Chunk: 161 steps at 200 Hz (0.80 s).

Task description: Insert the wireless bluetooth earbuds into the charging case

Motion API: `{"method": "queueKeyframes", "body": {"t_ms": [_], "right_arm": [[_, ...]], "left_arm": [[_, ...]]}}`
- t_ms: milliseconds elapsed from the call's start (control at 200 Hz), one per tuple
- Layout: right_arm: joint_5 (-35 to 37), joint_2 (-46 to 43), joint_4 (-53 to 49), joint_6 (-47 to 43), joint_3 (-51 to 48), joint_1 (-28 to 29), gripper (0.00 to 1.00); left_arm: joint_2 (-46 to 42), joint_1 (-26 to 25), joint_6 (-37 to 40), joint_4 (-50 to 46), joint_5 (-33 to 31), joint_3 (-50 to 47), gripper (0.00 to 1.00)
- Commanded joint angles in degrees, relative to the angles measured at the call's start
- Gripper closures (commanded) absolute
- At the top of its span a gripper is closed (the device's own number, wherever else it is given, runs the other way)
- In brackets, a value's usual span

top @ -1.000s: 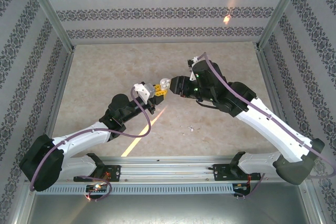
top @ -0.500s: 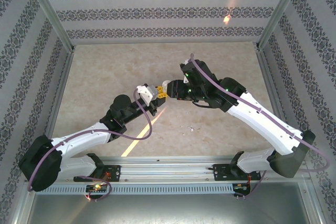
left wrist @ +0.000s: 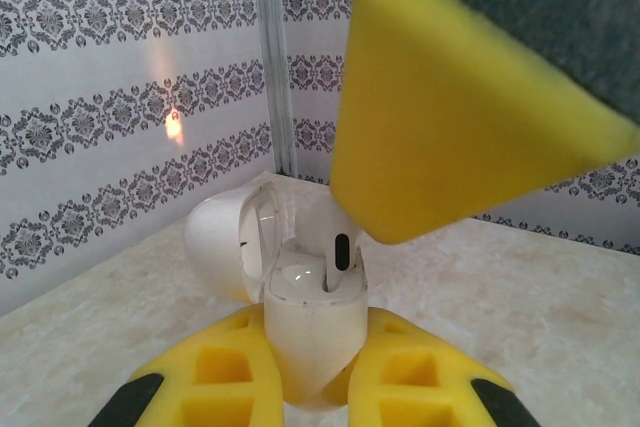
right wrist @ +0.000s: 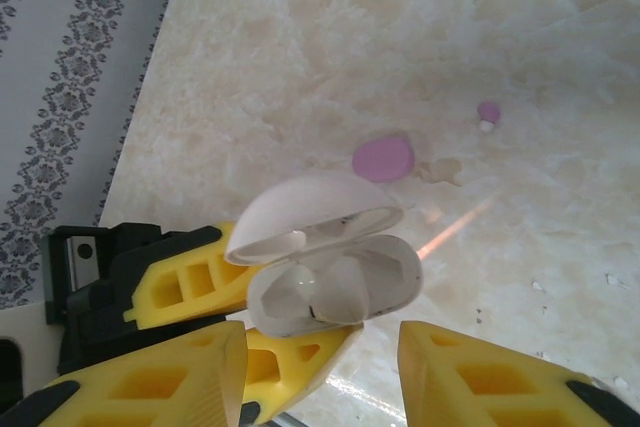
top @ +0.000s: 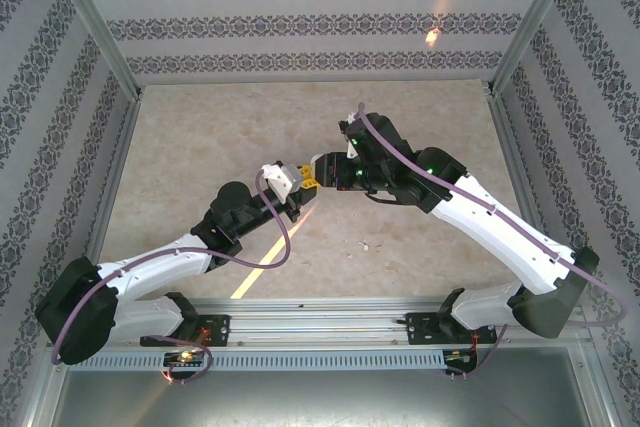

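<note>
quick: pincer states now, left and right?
Left pincer: closed on the open charging case.
Right pincer: open, holding nothing.

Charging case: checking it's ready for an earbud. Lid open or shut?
Open: the lid stands swung back off the charging case, its inside showing.

We are looking into a small robot test booth in a lab. We are seeing patterned wallpaper panels (top: 300,27) held by metal posts (top: 95,22) around a marble-look table (top: 200,137), with a left arm (top: 150,267) and a right arm (top: 500,227) bolted to a metal rail (top: 320,325).
</note>
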Motion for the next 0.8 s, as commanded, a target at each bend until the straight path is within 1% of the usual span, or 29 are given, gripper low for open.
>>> {"method": "queueKeyframes", "body": {"t_ms": [0, 210, 614, 799], "right_arm": [[-1.80, 0.55, 1.92, -2.17, 0.19, -0.39, 0.56], [-2.84, 0.45, 2.67, -3.15, -0.03, -1.42, 0.56], [-8.47, 1.84, 3.83, -5.43, 1.12, -2.81, 0.55], [-9.88, 2.30, 4.41, -5.56, 1.45, -2.77, 0.55]], "left_arm": [[-1.23, -1.13, -0.01, 0.14, -0.24, 0.64, 1.00], [-1.30, -1.22, -0.10, -0.45, 0.21, 0.75, 1.00], [-1.83, -1.29, -0.19, -1.79, 0.73, 1.35, 1.00], [-2.59, -1.31, 0.00, -2.93, 0.74, 1.30, 1.00]]}}
